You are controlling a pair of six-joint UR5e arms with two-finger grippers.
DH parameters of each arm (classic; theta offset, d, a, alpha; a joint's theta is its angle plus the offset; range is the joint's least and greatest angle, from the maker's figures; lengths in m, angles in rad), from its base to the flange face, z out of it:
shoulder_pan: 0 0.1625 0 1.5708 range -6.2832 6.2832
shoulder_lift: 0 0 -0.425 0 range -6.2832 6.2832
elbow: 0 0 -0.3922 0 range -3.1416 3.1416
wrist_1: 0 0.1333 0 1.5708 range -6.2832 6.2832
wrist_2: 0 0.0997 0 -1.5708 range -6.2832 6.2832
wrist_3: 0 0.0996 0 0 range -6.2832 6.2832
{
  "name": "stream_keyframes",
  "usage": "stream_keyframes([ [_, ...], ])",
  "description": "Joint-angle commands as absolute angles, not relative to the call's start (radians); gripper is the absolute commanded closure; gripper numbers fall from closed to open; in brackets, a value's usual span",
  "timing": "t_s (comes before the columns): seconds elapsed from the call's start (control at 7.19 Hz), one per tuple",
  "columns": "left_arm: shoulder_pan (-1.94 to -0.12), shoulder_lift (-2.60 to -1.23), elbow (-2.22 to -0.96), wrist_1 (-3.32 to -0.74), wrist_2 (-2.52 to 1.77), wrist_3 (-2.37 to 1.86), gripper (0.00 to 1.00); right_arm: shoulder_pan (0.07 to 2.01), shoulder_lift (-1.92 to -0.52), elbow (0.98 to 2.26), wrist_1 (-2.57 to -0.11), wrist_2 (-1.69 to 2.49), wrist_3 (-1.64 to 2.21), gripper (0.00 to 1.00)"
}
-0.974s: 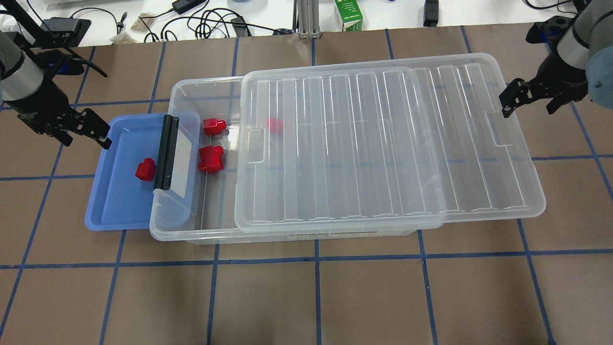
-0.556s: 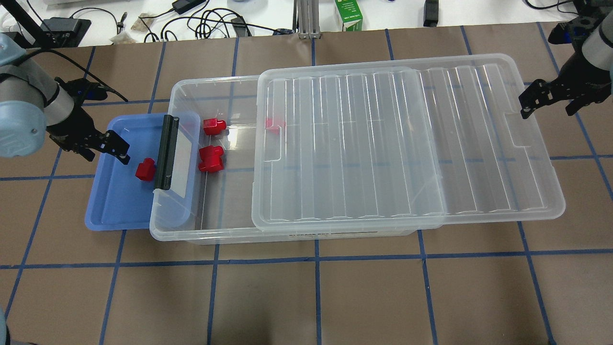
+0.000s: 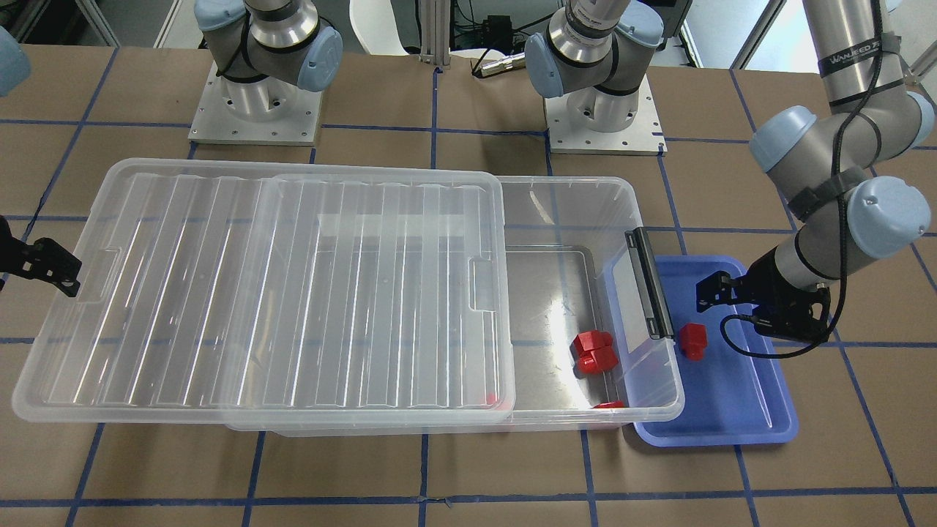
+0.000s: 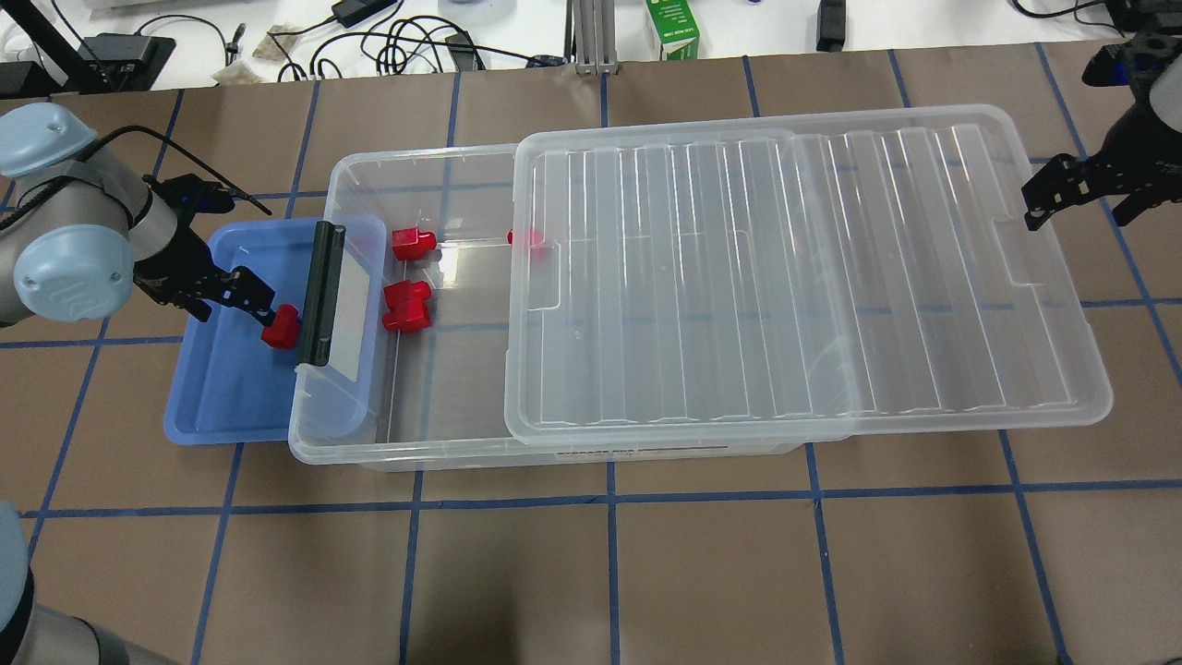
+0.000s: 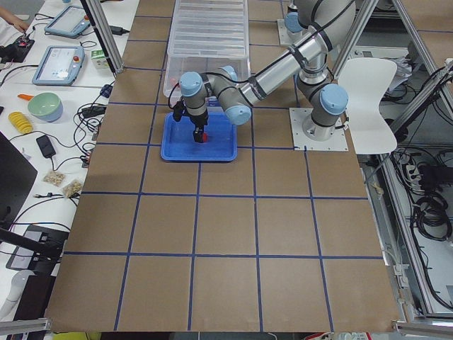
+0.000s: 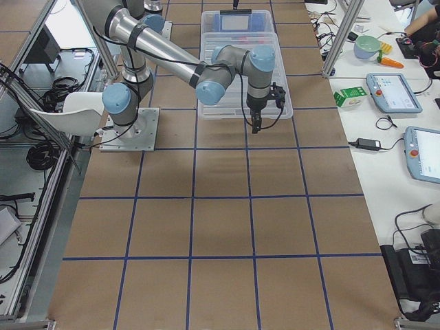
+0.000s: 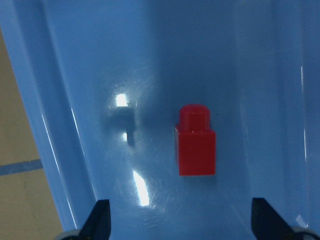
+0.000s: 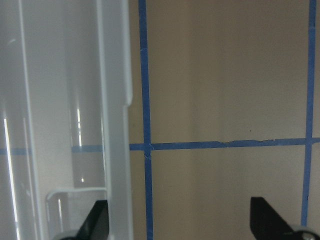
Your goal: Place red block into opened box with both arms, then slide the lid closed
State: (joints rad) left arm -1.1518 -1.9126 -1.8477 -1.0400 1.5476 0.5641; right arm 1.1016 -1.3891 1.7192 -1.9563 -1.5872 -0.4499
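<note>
The small red block [image 4: 280, 326] [image 7: 196, 142] [image 3: 692, 340] lies on the floor of the blue tray [image 4: 222, 388], just left of the box's black clip bar [image 4: 319, 296]. My left gripper [image 4: 259, 309] [image 7: 180, 225] hangs open well above it, and the block sits ahead of the gap between the fingers. The clear box [image 4: 406, 457] is open at its left end. The ribbed lid [image 4: 803, 277] covers the rest and overhangs the right end. My right gripper [image 4: 1080, 220] [image 8: 180, 225] is open at the lid's right short end, with the lid's rim [image 8: 116, 150] inside its span.
Two chunkier red pieces [image 4: 413, 243] [image 4: 407, 307] lie in the box's open part, and a third [image 4: 528, 238] lies partly under the lid's edge. Cables and a green carton [image 4: 672, 30] lie on the white bench beyond the table's far edge.
The lid has slid to the right, and the right gripper moved right with it. My left gripper came in over the blue tray, down toward the red block.
</note>
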Motion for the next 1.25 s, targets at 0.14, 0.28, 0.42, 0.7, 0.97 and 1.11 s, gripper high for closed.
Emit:
stream_keyframes([
  [0.14, -1.161, -1.989, -1.848, -0.979, 1.519, 0.496, 0.0, 1.097, -1.4, 1.72, -1.951, -1.582, -0.448, 0.0],
  [0.28, -1.163, -2.0, -1.848, -0.977, 1.517, 0.492, 0.0, 1.101, -1.404, 1.712, -1.948, -1.574, -0.448, 0.0],
  [0.42, -1.164, -2.006, -1.848, -0.977, 1.517, 0.486, 0.02, 1.104, -1.407, 1.669, -1.918, -1.572, -0.445, 0.0],
  [0.7, -1.164, -2.008, -1.848, -0.979, 1.517, 0.498, 0.67, 1.104, -1.419, 1.544, -1.721, -1.574, -0.437, 0.0],
  [0.97, -1.164, -2.003, -1.838, -0.991, 1.519, 0.497, 1.0, 1.112, -1.486, 1.42, -1.509, -1.58, -0.434, 0.0],
  [1.11, -1.169, -1.993, -1.819, -0.994, 1.523, 0.497, 1.0, 1.118, -1.515, 1.392, -1.443, -1.586, -0.433, 0.0],
])
